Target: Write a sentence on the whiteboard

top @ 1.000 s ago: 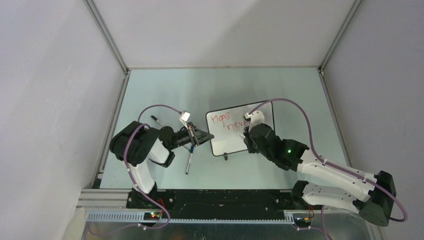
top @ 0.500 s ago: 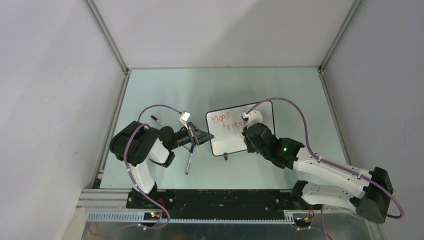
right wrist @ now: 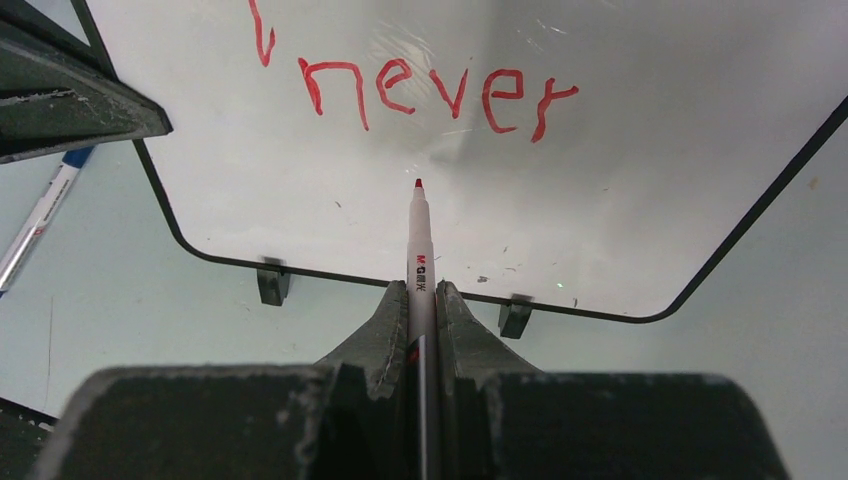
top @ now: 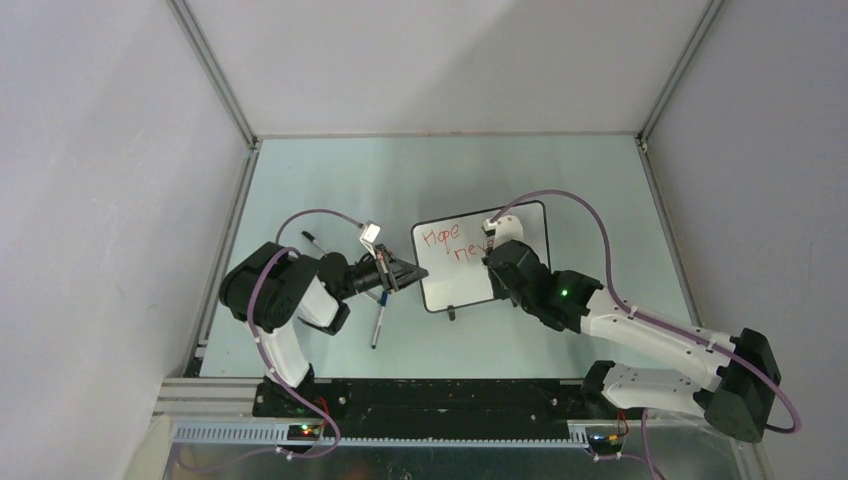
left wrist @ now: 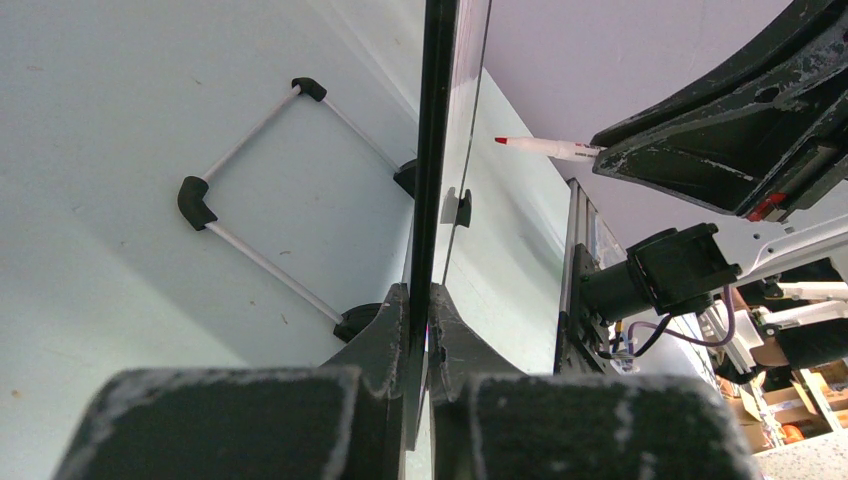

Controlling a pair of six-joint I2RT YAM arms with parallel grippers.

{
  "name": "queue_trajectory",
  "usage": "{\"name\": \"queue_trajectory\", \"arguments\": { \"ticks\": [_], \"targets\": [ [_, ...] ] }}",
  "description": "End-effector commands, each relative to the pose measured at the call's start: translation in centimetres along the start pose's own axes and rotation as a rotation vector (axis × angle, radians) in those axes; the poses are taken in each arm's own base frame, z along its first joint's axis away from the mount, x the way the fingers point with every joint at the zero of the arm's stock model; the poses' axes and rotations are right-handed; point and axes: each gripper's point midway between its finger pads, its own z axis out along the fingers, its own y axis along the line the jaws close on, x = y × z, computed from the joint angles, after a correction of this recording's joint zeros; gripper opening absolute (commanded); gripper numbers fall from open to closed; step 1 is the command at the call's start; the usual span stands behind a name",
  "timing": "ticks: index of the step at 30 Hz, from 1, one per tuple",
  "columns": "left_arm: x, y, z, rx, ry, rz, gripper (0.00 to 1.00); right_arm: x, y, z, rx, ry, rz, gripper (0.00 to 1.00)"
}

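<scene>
Red sentence (top: pixel 446 242) on the whiteboard (top: pixel 441 283), flanked by both arms.
Top view: the left gripper (top: pixel 414 272) pinches the board's left edge; open table (top: pixel 560 180) lies beyond the far edge. Left wrist view: the board is seen edge-on, its frame running straight away from the jaws. Right wrist view: the right gripper (right wrist: pixel 422 296) is pressed on a marker (right wrist: pixel 420 240), whose long axis points at blank surface below "never".

robot lab cell: alu frame rails (top: pixel 213 72), plain white walls (top: pixel 450 60)
</scene>
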Motion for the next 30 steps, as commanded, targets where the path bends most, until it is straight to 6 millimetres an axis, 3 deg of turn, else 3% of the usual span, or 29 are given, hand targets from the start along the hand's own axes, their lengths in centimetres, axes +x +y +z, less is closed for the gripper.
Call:
{"name": "queue_trajectory", "arguments": {
  "ticks": [1, 30],
  "targets": [
    [-1.0, -0.6, 0.1, 0.007, -0.043, 0.027, 0.00, -2.9, 0.0, -0.2, 0.014, -0.072, 0.026, 0.00],
    [-0.9, -0.6, 0.1, 0.012, -0.037, 0.026, 0.00, -2.5, -0.7, 1.6, 0.061, -0.044, 0.029, 0.00]
  ]
}}
